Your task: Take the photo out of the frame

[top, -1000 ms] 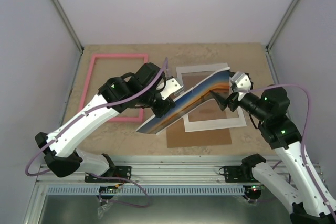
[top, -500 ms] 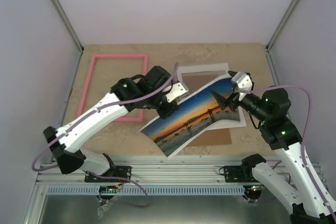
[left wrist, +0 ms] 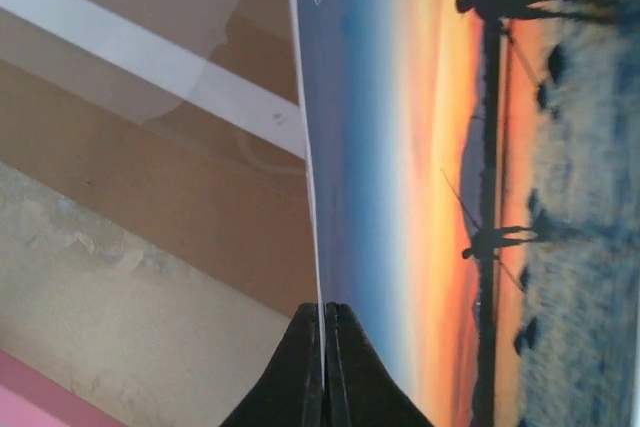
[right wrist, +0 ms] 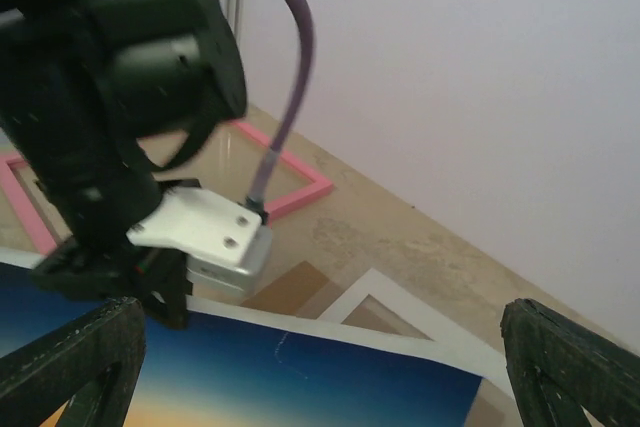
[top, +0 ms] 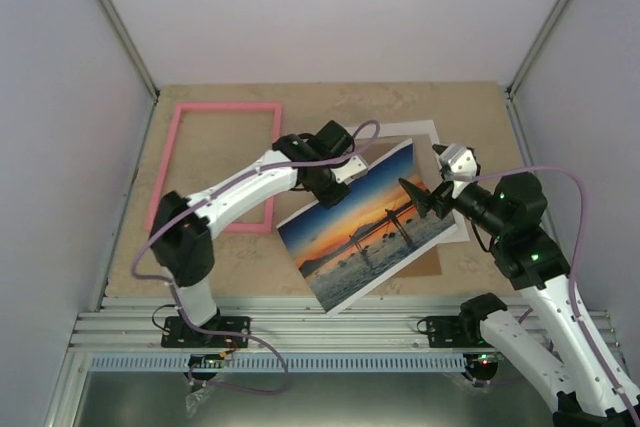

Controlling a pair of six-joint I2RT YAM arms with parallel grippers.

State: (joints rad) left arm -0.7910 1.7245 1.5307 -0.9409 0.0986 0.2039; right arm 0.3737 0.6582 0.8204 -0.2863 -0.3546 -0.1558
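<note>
Pale table (top: 470,107) carries the frame (top: 225,107) at far left; the photo (top: 365,227) hangs tilted over the white mat (top: 425,130). Left gripper (left wrist: 323,309) is clamped on its far edge; right gripper (top: 420,197) gapes wide by its right edge.

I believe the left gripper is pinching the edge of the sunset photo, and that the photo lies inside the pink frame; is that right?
Not quite. The left gripper is indeed pinching the edge of the photo, but the photo is outside the pink frame, held up to its right. The top external view shows only table inside the frame.
</note>
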